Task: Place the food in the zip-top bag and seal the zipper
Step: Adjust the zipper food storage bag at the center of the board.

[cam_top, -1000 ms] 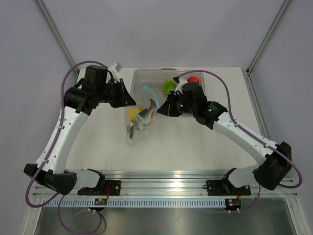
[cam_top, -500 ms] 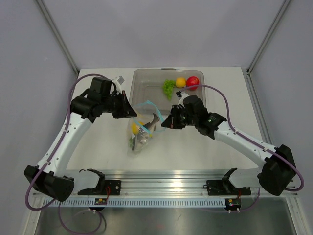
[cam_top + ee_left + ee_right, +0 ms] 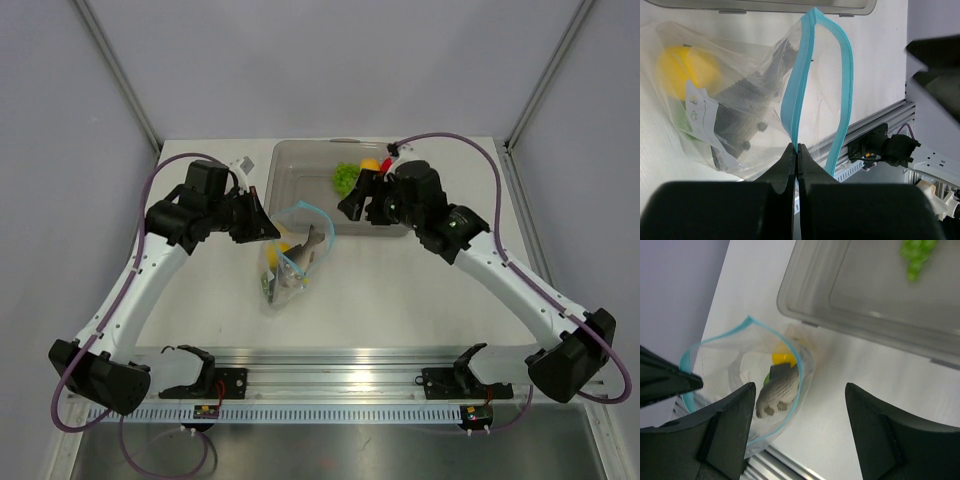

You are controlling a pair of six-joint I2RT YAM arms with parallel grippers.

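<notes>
Left wrist view: the left gripper [image 3: 796,150] is clamped on the thin teal-blue zipper strip [image 3: 791,100] of the small clear crinkly zip-top bag [image 3: 755,60]. The bag gapes open just ahead of its fingertips, holding a grey-silver toy fish [image 3: 747,107] and a yellow round fruit [image 3: 687,70]. The right gripper [image 3: 800,387] hovers with its jaws wide apart and empty, and the bag lies below it.

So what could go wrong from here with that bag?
The left gripper pinches the zipper at one spot only; it might slip and the bag flop shut. The fish lies close to the mouth, so it could block the grapes or the seal later.
</notes>
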